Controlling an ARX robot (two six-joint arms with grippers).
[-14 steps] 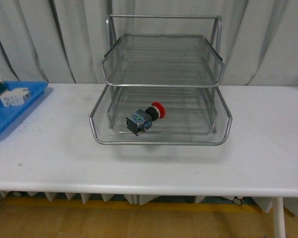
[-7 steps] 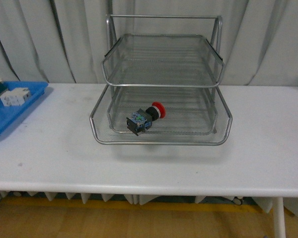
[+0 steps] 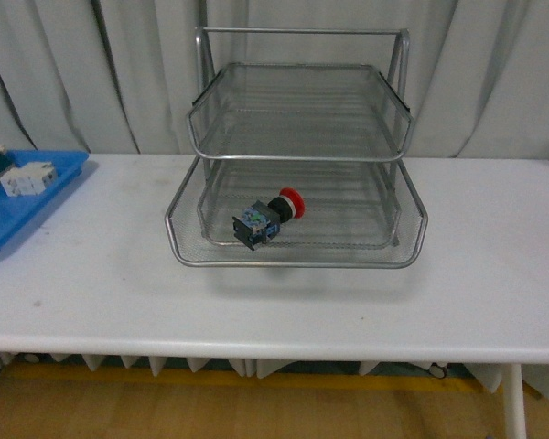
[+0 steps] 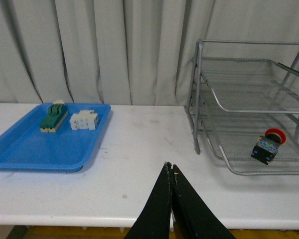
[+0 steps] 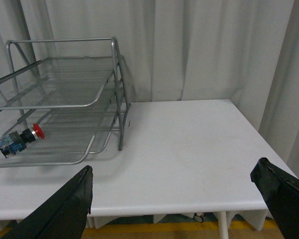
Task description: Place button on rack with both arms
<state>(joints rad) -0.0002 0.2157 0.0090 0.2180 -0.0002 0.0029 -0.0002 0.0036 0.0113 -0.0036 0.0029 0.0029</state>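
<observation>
Button (image 5: 21,138) inside rack (image 5: 60,79), tool (image 5: 172,170) wide apart.

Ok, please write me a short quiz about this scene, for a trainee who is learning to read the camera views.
1. On which tier of the rack does the button lie?
2. What lies in the blue tray? A) a green terminal block and a white connector; B) two red buttons; C) a metal clip.
3. True or false: the left end effector and the right end effector are both open.
Key: 1. The lowest tier. 2. A. 3. False: the left one is shut, the right one is open.
</observation>
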